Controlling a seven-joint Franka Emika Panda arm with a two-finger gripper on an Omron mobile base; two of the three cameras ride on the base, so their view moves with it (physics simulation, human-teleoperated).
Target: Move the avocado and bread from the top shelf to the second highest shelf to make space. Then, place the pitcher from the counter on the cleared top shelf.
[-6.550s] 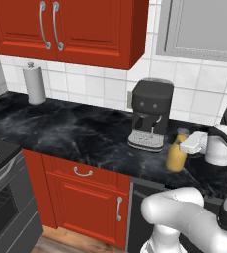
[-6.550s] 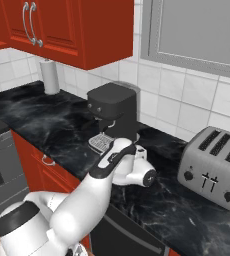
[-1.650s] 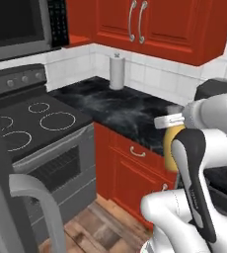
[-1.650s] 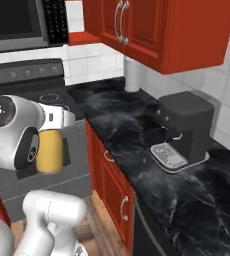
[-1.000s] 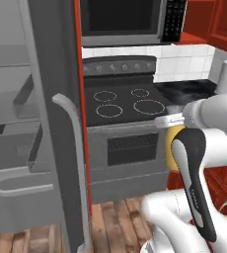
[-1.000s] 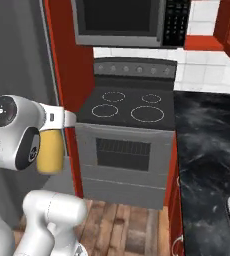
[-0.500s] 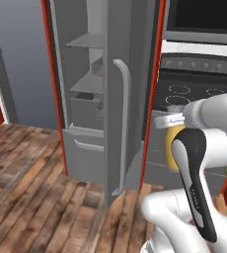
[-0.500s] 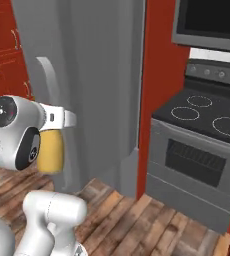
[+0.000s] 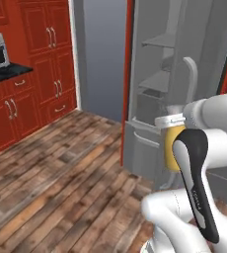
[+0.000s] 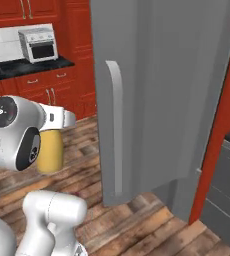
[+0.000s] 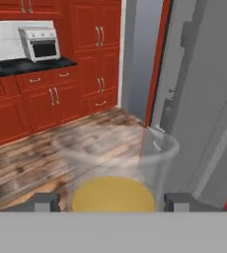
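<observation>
The tall yellow-orange pitcher with a pale whitish neck (image 9: 170,148) hangs upright at the white arm's wrist, close to the robot's own body, and that tucked carry looks chosen to keep it steady and clear of the fridge while the base faces the appliance. In the hand view the end effector (image 11: 109,201) sits with its two dark tips on either side of the pitcher's clear rim and yellow body, so it is closed around the pitcher. From the left base view the grey fridge stands with its door (image 10: 152,95) swung out, and pale grey shelves show inside; the top shelf (image 9: 161,41) is the destination. Whether that shelf is bare cannot be told. The pitcher is well apart from it.
</observation>
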